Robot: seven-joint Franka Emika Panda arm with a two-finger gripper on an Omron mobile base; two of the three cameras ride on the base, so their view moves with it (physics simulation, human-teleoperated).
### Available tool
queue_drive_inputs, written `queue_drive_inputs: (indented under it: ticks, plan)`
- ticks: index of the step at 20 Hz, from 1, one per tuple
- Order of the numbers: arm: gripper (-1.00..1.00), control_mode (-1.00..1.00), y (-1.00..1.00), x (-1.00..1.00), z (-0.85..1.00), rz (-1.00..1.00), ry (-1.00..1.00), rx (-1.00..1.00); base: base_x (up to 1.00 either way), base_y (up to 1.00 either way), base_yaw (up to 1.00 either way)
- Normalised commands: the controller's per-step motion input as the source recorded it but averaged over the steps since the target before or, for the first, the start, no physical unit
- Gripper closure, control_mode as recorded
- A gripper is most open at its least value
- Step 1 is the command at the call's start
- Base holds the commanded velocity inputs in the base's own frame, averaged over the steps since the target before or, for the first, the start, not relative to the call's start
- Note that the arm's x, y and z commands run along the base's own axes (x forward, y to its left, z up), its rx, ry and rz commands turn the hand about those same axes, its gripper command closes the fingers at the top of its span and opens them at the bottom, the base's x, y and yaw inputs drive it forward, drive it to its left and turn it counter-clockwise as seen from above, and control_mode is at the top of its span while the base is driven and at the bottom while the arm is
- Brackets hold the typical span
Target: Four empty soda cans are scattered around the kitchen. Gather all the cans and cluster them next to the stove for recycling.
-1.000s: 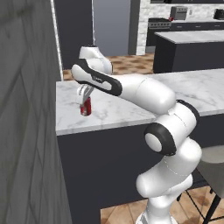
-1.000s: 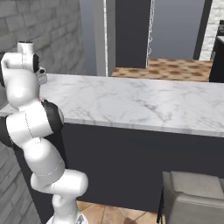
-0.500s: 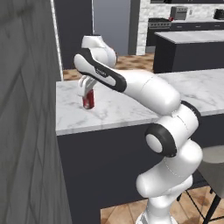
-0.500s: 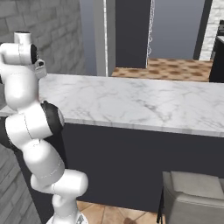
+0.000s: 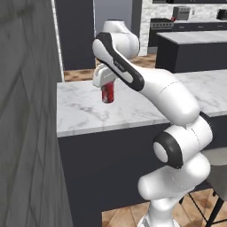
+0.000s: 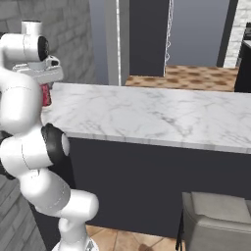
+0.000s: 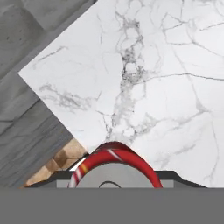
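jaws: clamped on red soda can (image 5: 107, 93), its silver top up against the hand | can: upright between jaws, lifted above marble tabletop (image 5: 84, 108) | beneath jaws: tabletop corner beside grey wall (image 7: 22, 87)

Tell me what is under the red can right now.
The red soda can hangs in the hand, lifted off the white marble counter, near its left end. Bare marble lies beneath it. The can's own base is hidden from view.

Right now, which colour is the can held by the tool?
The can is red with a silver top, seen best in the hand view.
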Motion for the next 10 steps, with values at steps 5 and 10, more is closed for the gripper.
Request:
queue_drive_inputs:
  ticks: [5,10]
  plan:
    - [1.00,-1.00,-0.93,-0.50,0.05,-0.35,0.00,0.00,0.00,0.00,0.00]
    - [1.00,-1.00,-0.77,-0.44,0.00,-0.36,-0.01,-0.04,0.00,0.00,0.00]
